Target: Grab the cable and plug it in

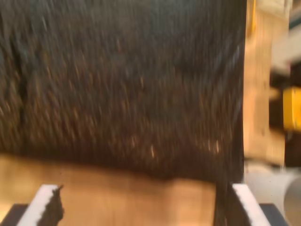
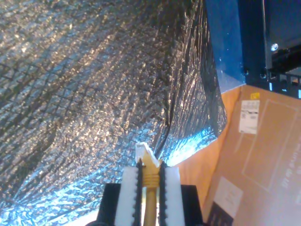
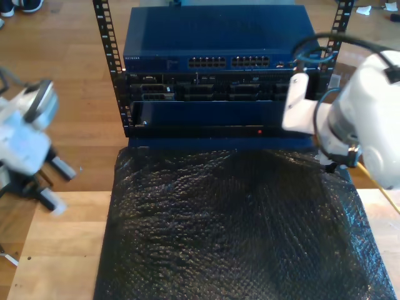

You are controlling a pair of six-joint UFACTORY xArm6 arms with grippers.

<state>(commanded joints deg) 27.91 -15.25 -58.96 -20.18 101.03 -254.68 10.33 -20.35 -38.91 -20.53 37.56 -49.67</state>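
First wrist view: my first claw point(image 1: 141, 207) stands released, its two white fingers point(image 1: 44, 202) well apart with nothing between them; under it lies bare wooden bench point(image 1: 131, 197), and just beyond runs the near edge of a black bubble-wrap sheet point(image 1: 122, 84); the picture is blurred, and a yellow object point(image 1: 292, 109) past the sheet's side edge is too smeared to name.

Second wrist view: my second claw point(image 2: 150, 186) is clenched on the cable point(image 2: 150, 207), the yellow-orange cord running up between the white pads point(image 2: 128, 193); the clear plug point(image 2: 146, 154) pokes out just past the fingertips; behind it hangs the shiny black sheet, with a blue rack unit point(image 2: 235, 42) and a brown cardboard box point(image 2: 263, 150) beside the sheet's edge.

Exterior view: a white arm point(image 3: 359, 119) sits at the exterior view's right, near the sheet's far corner, with a thin yellow-orange line point(image 3: 381, 187) trailing from it; another arm point(image 3: 25, 144) is blurred at the exterior view's left, over the floor beside the bench; the network rack point(image 3: 215, 69) stands at the sheet's far edge, its rows of ports point(image 3: 228, 62) facing the camera.
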